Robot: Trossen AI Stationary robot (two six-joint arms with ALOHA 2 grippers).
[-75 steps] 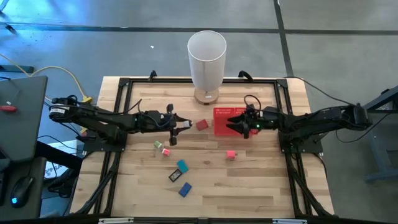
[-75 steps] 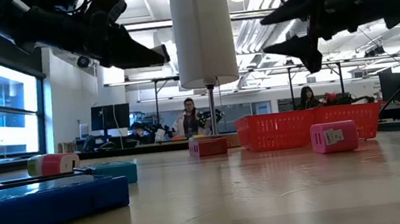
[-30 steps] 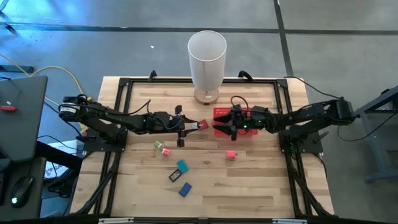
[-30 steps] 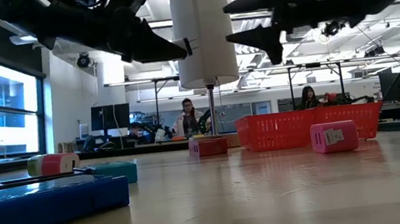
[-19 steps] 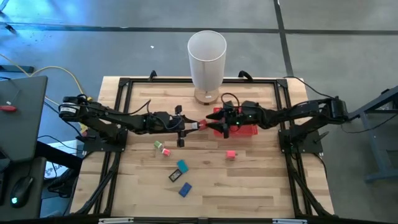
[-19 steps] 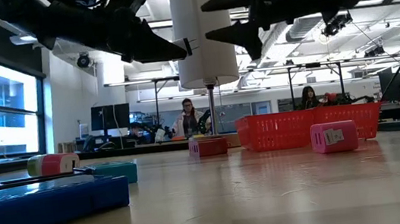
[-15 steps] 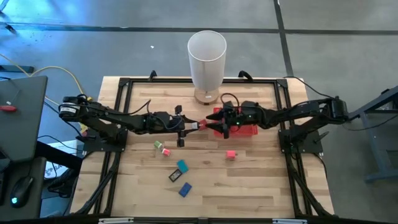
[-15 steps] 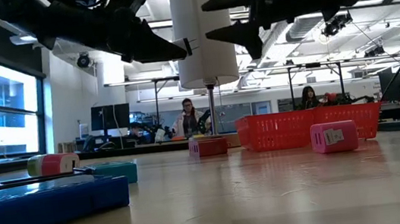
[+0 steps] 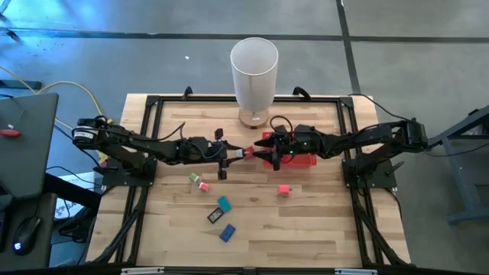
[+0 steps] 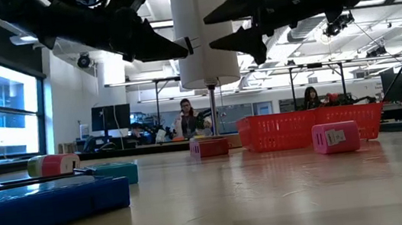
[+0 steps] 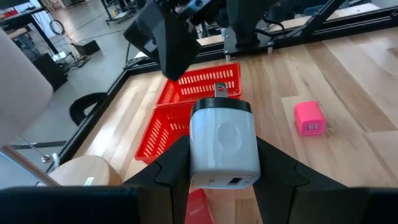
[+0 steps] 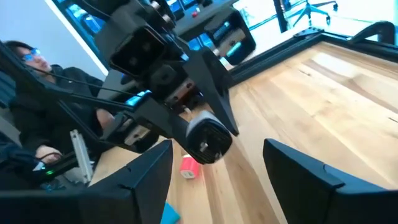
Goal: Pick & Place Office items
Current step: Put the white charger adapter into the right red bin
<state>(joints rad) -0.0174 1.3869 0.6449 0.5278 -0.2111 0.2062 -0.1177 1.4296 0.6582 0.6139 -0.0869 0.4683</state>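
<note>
Left gripper [image 11: 214, 171] is clamped on a white charger block [image 11: 224, 146], held up off the wood mid-table, next to the red mesh tray [image 11: 202, 93]. Right gripper [image 12: 217, 165] hangs spread wide and empty, facing the left one nose to nose high above the table by the tray's left edge. Other pieces on the table [image 9: 321, 221]: red block [image 9: 247, 153] below the left fingers, pink one [image 9: 283, 189], pink-green one [image 9: 203, 186], teal [image 9: 223, 203] and blue [image 9: 228, 232] ones nearer the front. White cylinder [image 9: 254, 80] stands behind.
</note>
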